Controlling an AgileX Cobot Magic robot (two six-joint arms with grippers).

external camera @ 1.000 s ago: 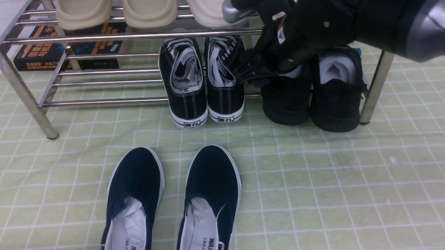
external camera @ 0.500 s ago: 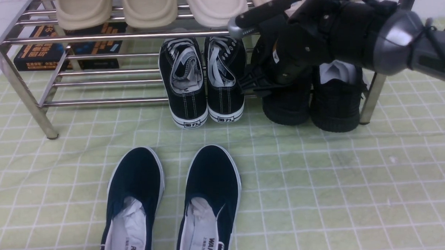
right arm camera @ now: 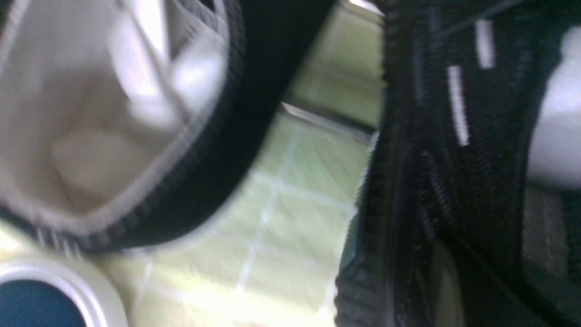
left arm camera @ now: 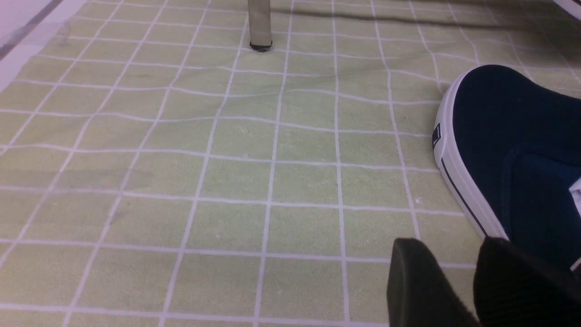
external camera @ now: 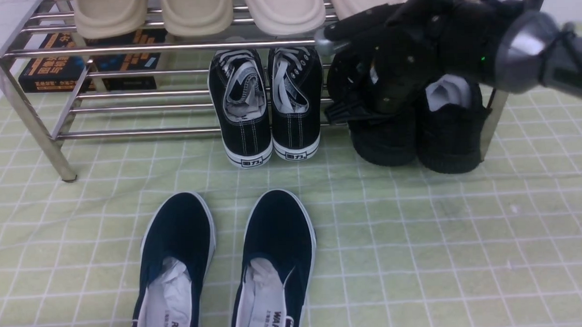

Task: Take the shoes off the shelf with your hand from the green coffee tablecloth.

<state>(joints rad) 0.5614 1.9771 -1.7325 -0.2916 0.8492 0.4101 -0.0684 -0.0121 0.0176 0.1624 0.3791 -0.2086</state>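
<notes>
The shoes, two all-black knit sneakers [external camera: 384,143] [external camera: 452,143] with white paper stuffing, stand side by side on the right end of the shelf's [external camera: 170,46] lower tier. Their heels hang over the green coffee tablecloth [external camera: 419,236]. My right gripper [external camera: 366,107] reaches down into the collar of the left sneaker and is shut on its knit wall. The right wrist view is blurred and shows that wall with white dashes [right arm camera: 454,136] very close. My left gripper [left arm camera: 449,254] hovers low over the cloth, open, with nothing between its fingers.
Black canvas lace-ups [external camera: 267,111] sit on the lower tier, left of the sneakers. Navy slip-ons [external camera: 226,262] lie on the cloth in front; one [left arm camera: 513,150] lies right beside my left gripper. Beige slippers [external camera: 196,12] fill the top tier. The shelf's right leg [external camera: 488,127] touches the right sneaker.
My right gripper has shifted right, sunk into the left sneaker's collar and shut. Both black sneakers have slid a little to the right.
</notes>
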